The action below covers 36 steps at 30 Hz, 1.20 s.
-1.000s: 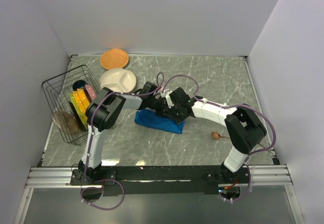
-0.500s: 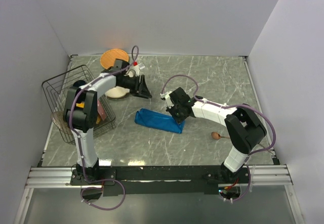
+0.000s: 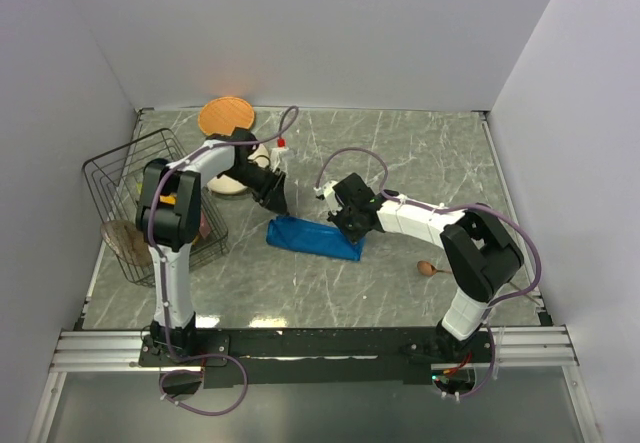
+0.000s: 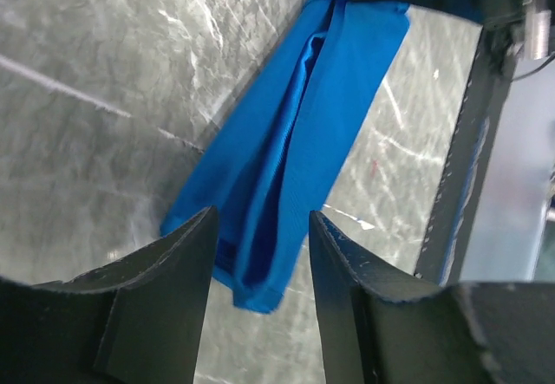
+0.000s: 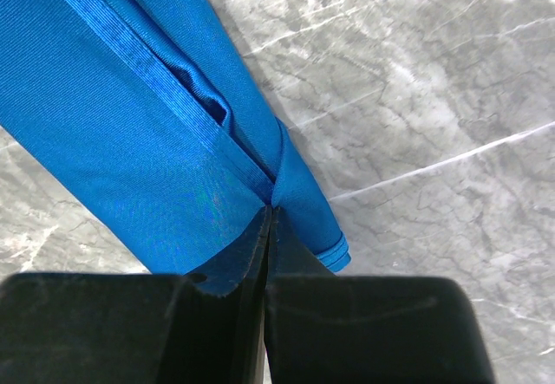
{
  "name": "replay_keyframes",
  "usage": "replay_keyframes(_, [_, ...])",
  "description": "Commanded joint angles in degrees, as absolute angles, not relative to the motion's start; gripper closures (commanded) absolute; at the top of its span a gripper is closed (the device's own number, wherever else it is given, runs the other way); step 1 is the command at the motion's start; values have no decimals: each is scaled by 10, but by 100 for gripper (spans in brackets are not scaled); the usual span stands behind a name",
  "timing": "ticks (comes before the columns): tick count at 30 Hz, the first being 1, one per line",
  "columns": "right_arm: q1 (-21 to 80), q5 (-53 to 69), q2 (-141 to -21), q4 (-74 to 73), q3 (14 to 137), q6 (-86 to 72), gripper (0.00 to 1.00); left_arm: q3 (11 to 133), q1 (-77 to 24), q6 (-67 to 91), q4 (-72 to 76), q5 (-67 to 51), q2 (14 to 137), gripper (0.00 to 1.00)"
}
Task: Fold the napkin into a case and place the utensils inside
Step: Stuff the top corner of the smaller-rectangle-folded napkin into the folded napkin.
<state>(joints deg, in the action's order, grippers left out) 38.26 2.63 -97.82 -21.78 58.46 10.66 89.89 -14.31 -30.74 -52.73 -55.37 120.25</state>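
Half-open left claw (image 4: pixel 260 221) hovers; right claw (image 5: pixel 267 215) pinches napkin (image 5: pixel 130 115).

The folded cloth napkin (image 3: pixel 315 238) is bright blue on a grey, white-veined marble tabletop (image 3: pixel 430 153); the small spoon (image 3: pixel 427 268) right of it seems brown.

i see the napkin (image 3: pixel 313 237) folded into a narrow, long strip: bright blue, slightly shiny, several layers stacked, stitched hem showing along the top fold. it lies flat on the table (image 3: pixel 420 163) about mid-field, long axis running from upper left down to lower right. the layers gape a little along one long side. the right gripper (image 5: pixel 269 215) pinches its right end. the only utensil i can make out is the wooden spoon (image 3: pixel 428 268), brown, lying well right of the napkin, not inside it.
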Motion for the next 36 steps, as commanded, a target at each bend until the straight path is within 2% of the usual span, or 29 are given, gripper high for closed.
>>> replay_keyframes(1, [389,7,-978,-185,595,129,100,959,-163,-387,-557,-561,1229,47])
replay_keyframes(10, [396,2,-983,-171,597,150,100,998,-190,-443,-623,-562,1273,47])
replay_keyframes(27, [410,-11,-982,-164,599,153,100,995,-209,-431,-611,-550,1303,45])
replay_keyframes(31, [409,-14,-984,-168,601,150,100,994,-214,-446,-627,-555,1305,47])
replay_keyframes(36, [410,-14,-985,-171,604,148,100,975,-216,-455,-625,-564,1296,54])
